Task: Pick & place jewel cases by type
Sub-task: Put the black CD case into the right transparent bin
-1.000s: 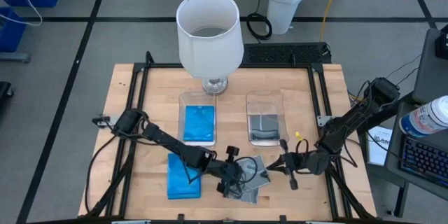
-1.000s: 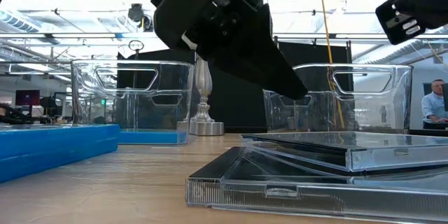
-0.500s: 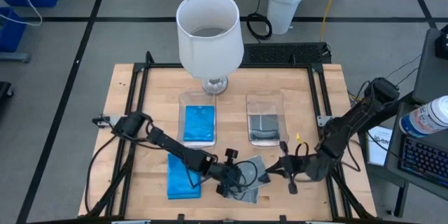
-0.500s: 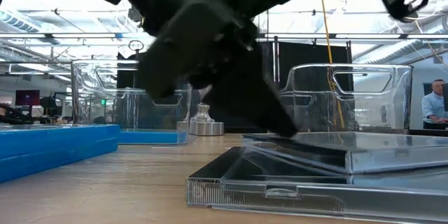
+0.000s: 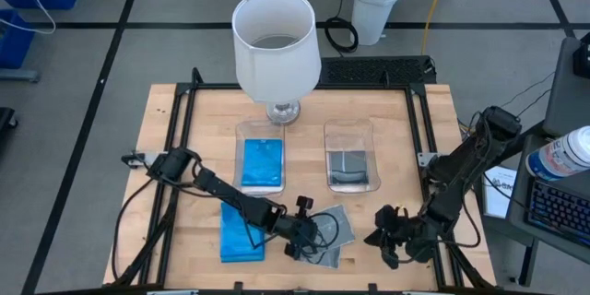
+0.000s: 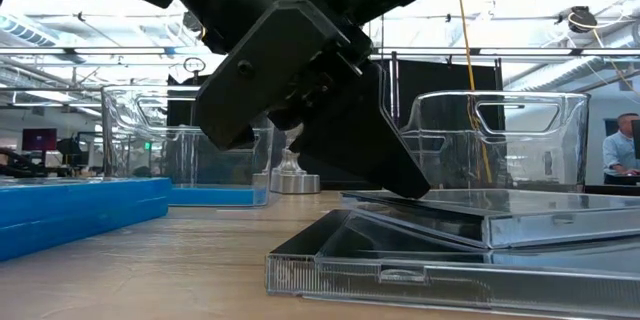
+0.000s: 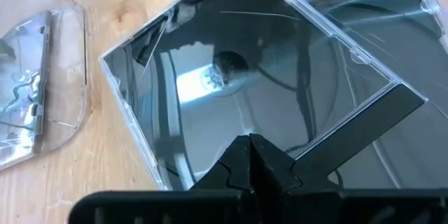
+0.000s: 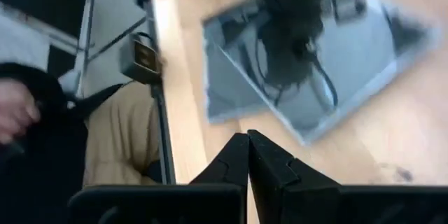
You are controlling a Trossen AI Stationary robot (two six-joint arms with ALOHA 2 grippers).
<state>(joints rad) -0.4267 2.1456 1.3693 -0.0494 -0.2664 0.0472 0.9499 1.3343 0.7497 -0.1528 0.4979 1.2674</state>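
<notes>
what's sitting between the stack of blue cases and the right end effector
The smoky grey cases, with the left end effector shut over them. The high view shows this between the blue cases and right end effector.

The left gripper [image 7: 248, 143] is pressing its shut tips on a dark grey case [image 7: 231, 77]. The case is lying on the table [image 7: 119, 0], with another case [image 7: 392, 42] under it.

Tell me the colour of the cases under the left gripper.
Smoky dark grey cases, clearest in the left wrist view.

Wooden table [image 5: 175, 120]: lamp [image 5: 276, 41], two trays [image 5: 261, 161], jewel cases [image 5: 241, 232].
</notes>
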